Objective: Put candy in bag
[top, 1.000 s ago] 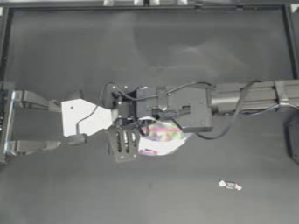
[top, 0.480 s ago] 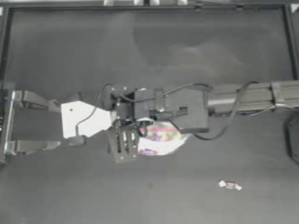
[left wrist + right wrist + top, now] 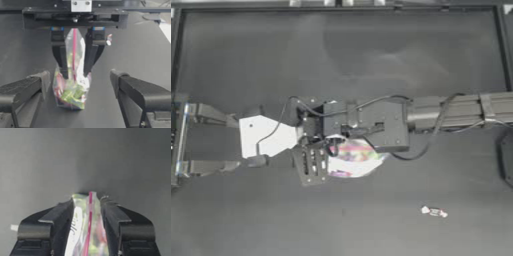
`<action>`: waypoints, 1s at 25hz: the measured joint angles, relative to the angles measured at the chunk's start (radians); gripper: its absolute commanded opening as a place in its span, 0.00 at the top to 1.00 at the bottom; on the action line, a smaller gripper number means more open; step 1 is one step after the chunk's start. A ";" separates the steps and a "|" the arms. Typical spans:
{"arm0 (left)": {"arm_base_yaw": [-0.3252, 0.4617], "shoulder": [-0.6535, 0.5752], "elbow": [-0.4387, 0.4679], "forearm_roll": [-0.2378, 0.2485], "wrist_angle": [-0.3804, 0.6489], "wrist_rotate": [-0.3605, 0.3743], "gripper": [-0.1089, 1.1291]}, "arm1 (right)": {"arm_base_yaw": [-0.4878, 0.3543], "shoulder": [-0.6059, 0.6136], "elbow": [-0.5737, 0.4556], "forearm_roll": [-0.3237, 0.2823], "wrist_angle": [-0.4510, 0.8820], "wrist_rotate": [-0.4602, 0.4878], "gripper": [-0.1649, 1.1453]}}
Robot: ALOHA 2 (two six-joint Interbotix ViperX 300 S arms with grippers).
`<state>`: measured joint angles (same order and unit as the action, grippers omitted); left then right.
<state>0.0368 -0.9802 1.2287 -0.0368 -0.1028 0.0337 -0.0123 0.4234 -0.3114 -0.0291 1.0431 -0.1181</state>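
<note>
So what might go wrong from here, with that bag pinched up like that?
The right gripper pinches the bag at its pink seal strip, so the mouth looks closed; the candy can't go in until it is opened. The left gripper is open with one jaw on either side of the bag and could crush the sweets or tug the bag loose. The candy lies apart on the table, tiny and likely hard to grasp.

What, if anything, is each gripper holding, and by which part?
The right gripper clamps the bag by its pink-sealed mouth. The left gripper is open, holding nothing.
</note>
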 measured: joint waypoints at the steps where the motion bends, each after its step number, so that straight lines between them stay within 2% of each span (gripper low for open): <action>1: 0.000 0.002 0.002 0.000 0.000 0.000 0.10 | 0.000 0.000 0.000 0.002 0.000 0.000 0.30; 15: 0.002 0.000 0.000 0.000 0.000 0.000 0.10 | 0.000 0.002 0.000 0.000 0.003 0.000 0.32; 25: 0.000 0.002 0.009 -0.002 0.000 0.000 0.10 | 0.000 0.002 0.000 -0.009 0.005 0.000 0.62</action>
<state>0.0368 -0.9787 1.2379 -0.0383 -0.1028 0.0337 -0.0123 0.4249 -0.3114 -0.0383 1.0477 -0.1181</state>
